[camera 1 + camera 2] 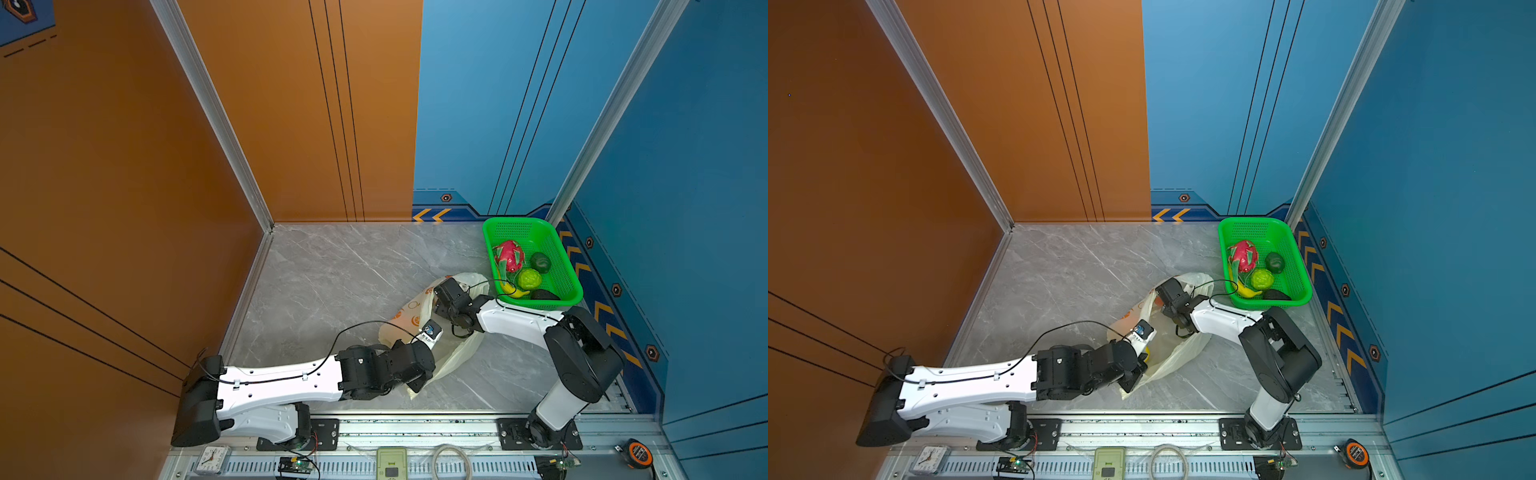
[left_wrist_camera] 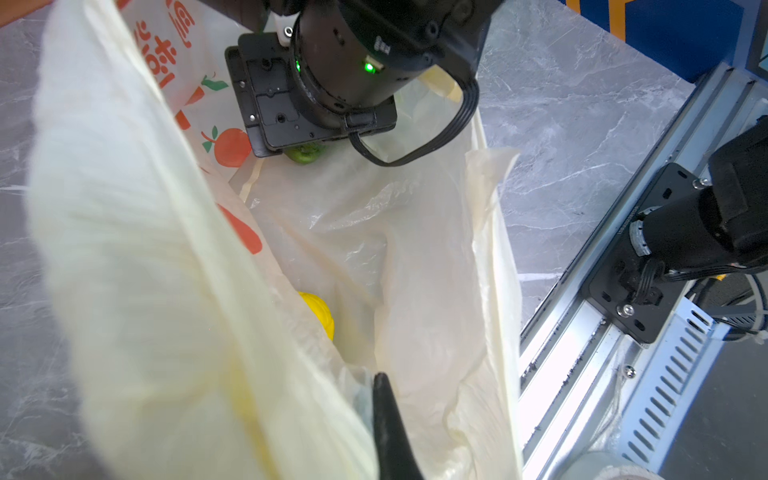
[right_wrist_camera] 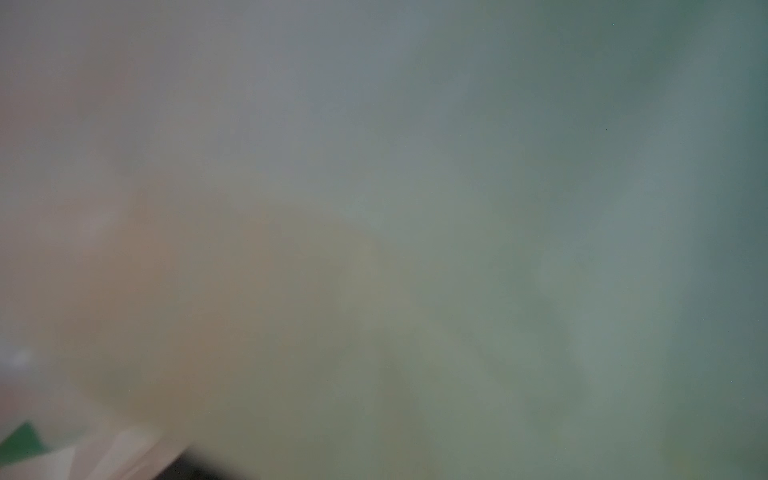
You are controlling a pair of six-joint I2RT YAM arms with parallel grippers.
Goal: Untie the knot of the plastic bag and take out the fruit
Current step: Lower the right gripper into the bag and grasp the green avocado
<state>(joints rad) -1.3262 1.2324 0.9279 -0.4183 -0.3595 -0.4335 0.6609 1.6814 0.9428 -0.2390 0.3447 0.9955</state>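
Observation:
The pale cream plastic bag (image 1: 461, 353) (image 2: 145, 249) lies on the grey table with its mouth held wide. No knot shows. My left gripper (image 2: 372, 386) is shut on the bag's near rim, one black finger (image 2: 388, 419) showing beside the film. My right gripper (image 1: 441, 296) (image 2: 316, 104) reaches down into the bag, its fingers hidden by its own body and the film. A green fruit (image 2: 305, 154) peeks out right under it. A yellow lemon (image 2: 320, 313) lies deeper in the bag. The right wrist view shows only blurred film.
A green mesh basket (image 1: 571, 286) stands at the back right by the blue wall, holding a dragon fruit (image 1: 509, 255), an avocado (image 1: 540, 262), a bumpy green ball (image 1: 529, 278) and a banana (image 1: 514, 291). The metal rail (image 1: 415, 428) runs along the front edge.

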